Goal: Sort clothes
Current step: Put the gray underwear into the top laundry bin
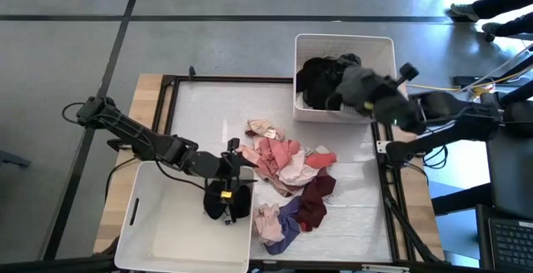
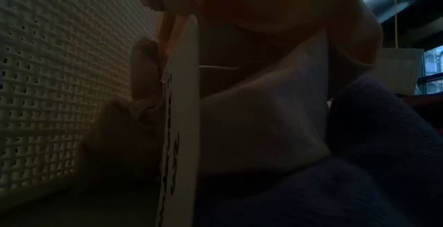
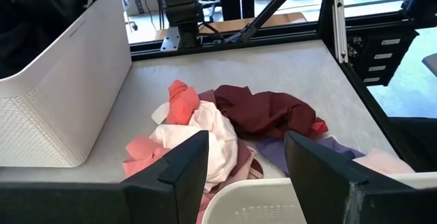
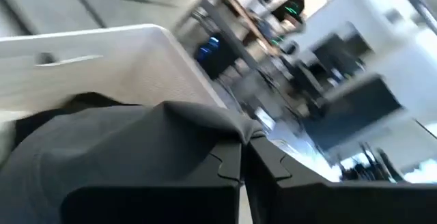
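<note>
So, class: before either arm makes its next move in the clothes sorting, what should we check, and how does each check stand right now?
1. Right gripper over the far bin of dark clothes: ok.
2. Right jaws shut: ok; they hold fabric: ok.
3. Left gripper open and empty: ok.
4. Left gripper at the near bin's edge, facing the pile: ok.
5. Table sorted: not ok, pink, maroon and purple pieces remain.

Your low view is blocked by pale clothes [image 2: 277, 137] pressed close. The right wrist view is motion-blurred, its background unreadable.
</note>
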### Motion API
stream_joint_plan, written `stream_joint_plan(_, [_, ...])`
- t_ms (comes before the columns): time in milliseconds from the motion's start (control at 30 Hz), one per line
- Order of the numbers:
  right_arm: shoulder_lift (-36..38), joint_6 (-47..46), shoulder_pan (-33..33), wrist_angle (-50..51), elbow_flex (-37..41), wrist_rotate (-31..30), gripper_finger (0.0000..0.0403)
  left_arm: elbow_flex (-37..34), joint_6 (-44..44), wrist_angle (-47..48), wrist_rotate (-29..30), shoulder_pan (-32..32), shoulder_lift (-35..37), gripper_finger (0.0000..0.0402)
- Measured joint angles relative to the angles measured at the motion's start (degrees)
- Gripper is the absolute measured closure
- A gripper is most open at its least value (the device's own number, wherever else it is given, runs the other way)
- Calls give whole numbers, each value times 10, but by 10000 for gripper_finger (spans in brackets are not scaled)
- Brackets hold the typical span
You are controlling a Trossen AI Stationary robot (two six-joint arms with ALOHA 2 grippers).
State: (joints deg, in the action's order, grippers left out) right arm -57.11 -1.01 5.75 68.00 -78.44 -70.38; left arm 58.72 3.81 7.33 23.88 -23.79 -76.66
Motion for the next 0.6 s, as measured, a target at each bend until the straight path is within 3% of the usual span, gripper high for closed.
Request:
stream_joint_plan(133, [0,84,-93,-78,-5,29,389,0,-10,0,0,0,0,219])
stream_joint_plan(233, [-3,117,-164,-123,-5,112,383,0,-10,0,0,0,0,219])
stream_joint_plan(400, [-35,122,-277,-160,-5,255,381,0,-9,0,0,0,0,219])
stream_joint_plan(600, [-94,115,-376,-159,-5,323,380,0,-7,1,0,0,0,219])
